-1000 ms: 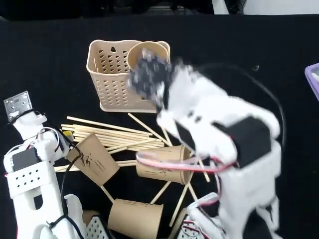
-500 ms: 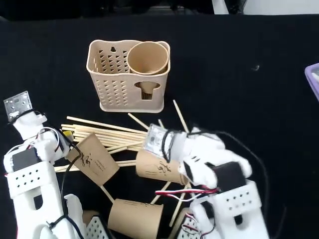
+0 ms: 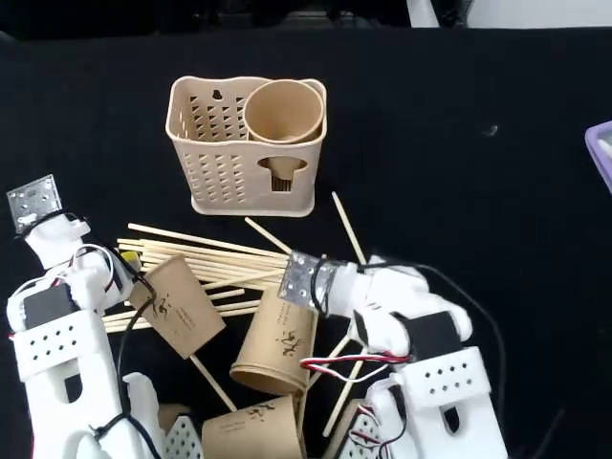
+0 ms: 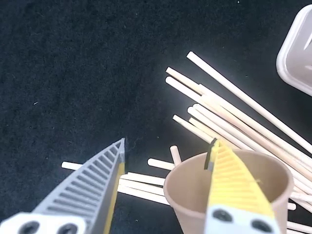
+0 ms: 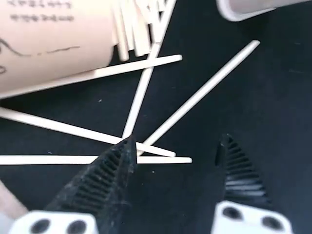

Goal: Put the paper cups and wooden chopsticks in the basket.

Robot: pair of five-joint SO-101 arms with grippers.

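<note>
Left claw spread wide, pinching nothing. Grey finger hangs across a stick, its tip over bare table. Yellow finger sits across the mouth of the left cup; contact with the rim, can't tell. Left cup lies on its side, mouth toward the claw, across the stick bundle, whose ends fan out just past the jaws. Right claw also spread, nothing in it, low over the table. One black fingertip is right over a crossing of loose sticks; the other tip is over bare cloth. Long stick runs from that crossing out past the gap toward the basket corner. A cup side lies beyond the crossing, outside the jaws; which cup, can't tell. High view: mid cup lies tilted on its side against the right arm's wrist, wide end toward the near edge. Near cup lies on its side just beside it, between the arm bases. Basket stands upright beyond the bundle, well apart from both claws. Inside: basket cup upright at the right-hand end, mouth up, its lower part showing through the handle cutout in the front wall. Purple item at the far right table edge.
</note>
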